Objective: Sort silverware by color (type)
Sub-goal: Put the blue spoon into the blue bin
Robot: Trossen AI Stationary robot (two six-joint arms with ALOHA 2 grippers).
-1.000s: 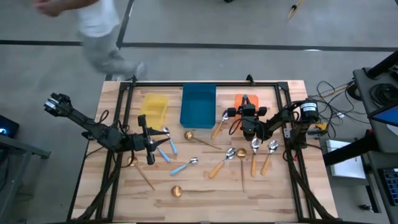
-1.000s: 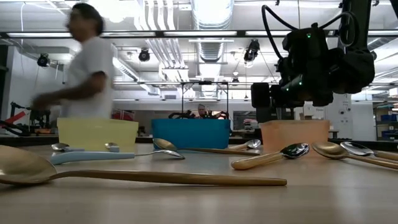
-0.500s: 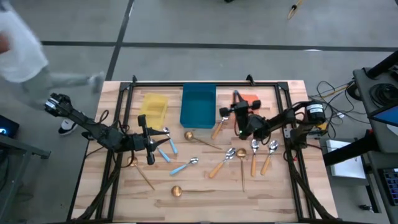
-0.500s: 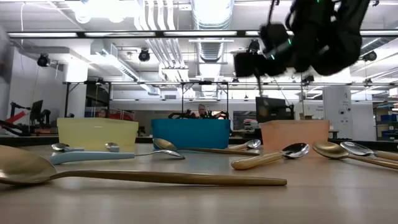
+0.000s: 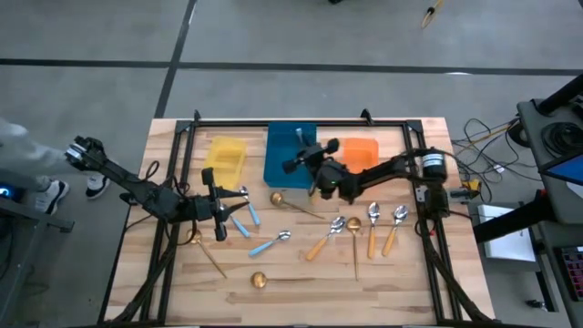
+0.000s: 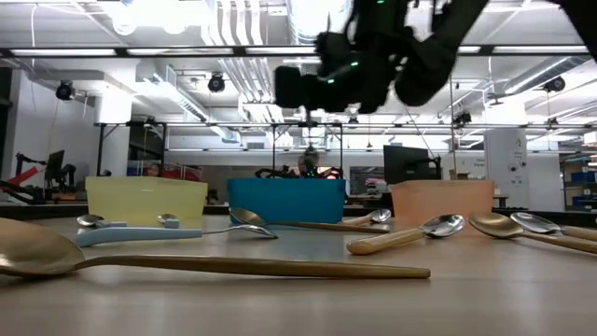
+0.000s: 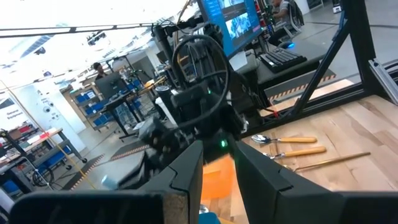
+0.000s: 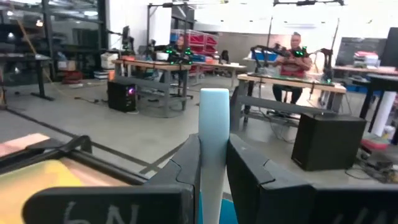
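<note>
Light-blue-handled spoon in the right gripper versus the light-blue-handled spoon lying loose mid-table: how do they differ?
The gripped light-blue-handled spoon is clamped in the right gripper; the loose light-blue-handled spoon is touched by nothing. The gripped one is up over the blue plastic bin; the loose one lies flat on the wooden table. Both silver bowls show. Both have the same light-blue handle.

The light-blue spoon handle (image 8: pixel 213 149) runs down between the right gripper's fingers (image 8: pixel 247 171), and its bowl end hangs below them.
</note>
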